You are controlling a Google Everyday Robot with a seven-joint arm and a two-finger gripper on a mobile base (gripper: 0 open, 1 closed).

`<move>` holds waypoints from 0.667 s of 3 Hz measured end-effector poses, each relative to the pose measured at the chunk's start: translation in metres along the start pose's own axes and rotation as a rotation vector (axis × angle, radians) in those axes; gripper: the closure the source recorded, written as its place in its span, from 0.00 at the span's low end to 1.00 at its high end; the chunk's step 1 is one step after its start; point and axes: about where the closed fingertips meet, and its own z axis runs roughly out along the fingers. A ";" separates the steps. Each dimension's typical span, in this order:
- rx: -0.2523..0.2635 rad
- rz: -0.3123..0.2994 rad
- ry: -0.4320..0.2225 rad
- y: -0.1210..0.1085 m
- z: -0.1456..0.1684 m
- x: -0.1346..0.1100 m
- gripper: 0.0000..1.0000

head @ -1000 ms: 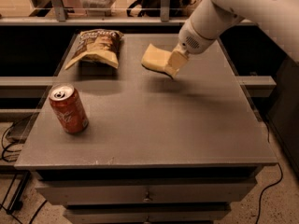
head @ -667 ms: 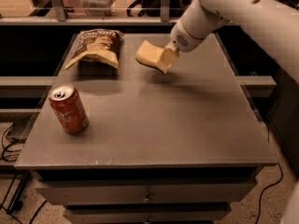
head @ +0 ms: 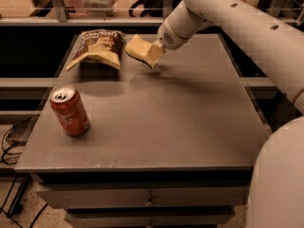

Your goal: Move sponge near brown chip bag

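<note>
The brown chip bag point(head: 97, 47) lies at the far left of the grey table top point(head: 190, 122), dark brown at its top and tan-yellow lower down. The pale yellow sponge point(head: 138, 49) hangs tilted just above the table, a short gap to the right of the bag. My gripper point(head: 156, 54) is at the sponge's right end and is opening to let it go, with the white arm reaching in from the upper right.
A red soda can point(head: 69, 111) stands upright at the front left of the table. Drawers point(head: 149, 201) sit below the front edge. A rail and clutter run along the back, and my arm's white body point(head: 278, 175) fills the right foreground.
My gripper has carried the sponge to the left and a little farther back, bringing it close to the chip bag. The bag and can have not moved.
</note>
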 end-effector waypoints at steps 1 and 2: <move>-0.032 0.000 -0.023 0.005 0.013 -0.019 0.12; -0.035 0.000 -0.023 0.006 0.016 -0.020 0.00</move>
